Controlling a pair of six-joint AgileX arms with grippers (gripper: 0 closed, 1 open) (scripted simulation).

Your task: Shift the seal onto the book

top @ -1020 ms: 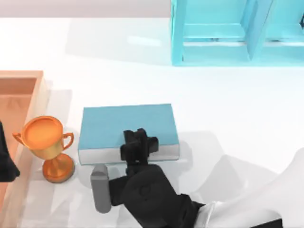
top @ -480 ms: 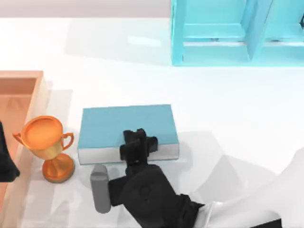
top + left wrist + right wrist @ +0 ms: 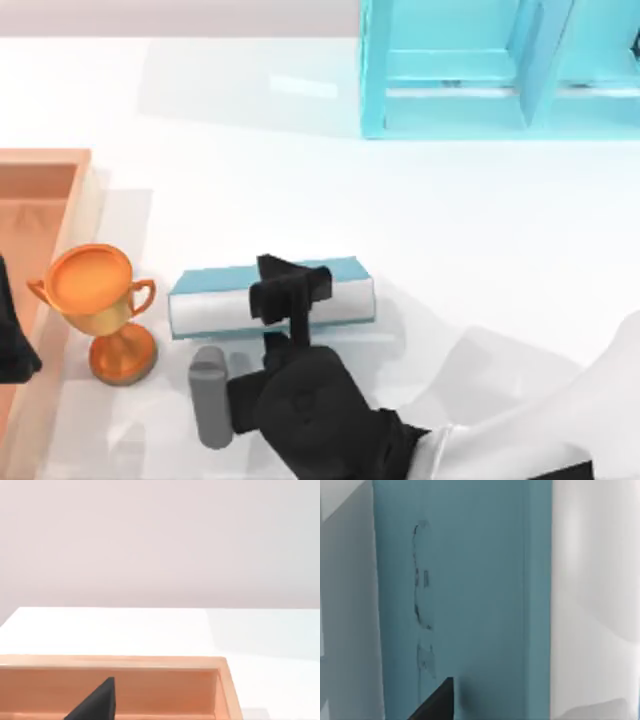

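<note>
The seal is hidden from me: no tan block lies on the table around the book, so I judge it may sit under or inside the right gripper (image 3: 290, 290), though that is a guess

The book (image 3: 210, 283) lies in the lower left-centre of the top view. A second ago its teal cover spread wide and flat. Now the cover is a thin band above the white page edge, so the book seems to have tipped or been dragged under the gripper. That is bad for the task, since the book should stay flat to take the seal. The right gripper reaches across its near edge, and I cannot tell whether its fingers are apart, together or clamped. The right wrist view looks close along the cover (image 3: 470, 580).

Just left of the book stands the orange trophy (image 3: 95, 300), and below it a grey cylinder (image 3: 210, 395) beside the arm. The left gripper (image 3: 12, 340) is parked at the left edge over the wooden tray (image 3: 40, 165). The white table (image 3: 480, 220) runs to a cyan shelf unit (image 3: 450, 110) at the upper right, with a pale wall behind
</note>
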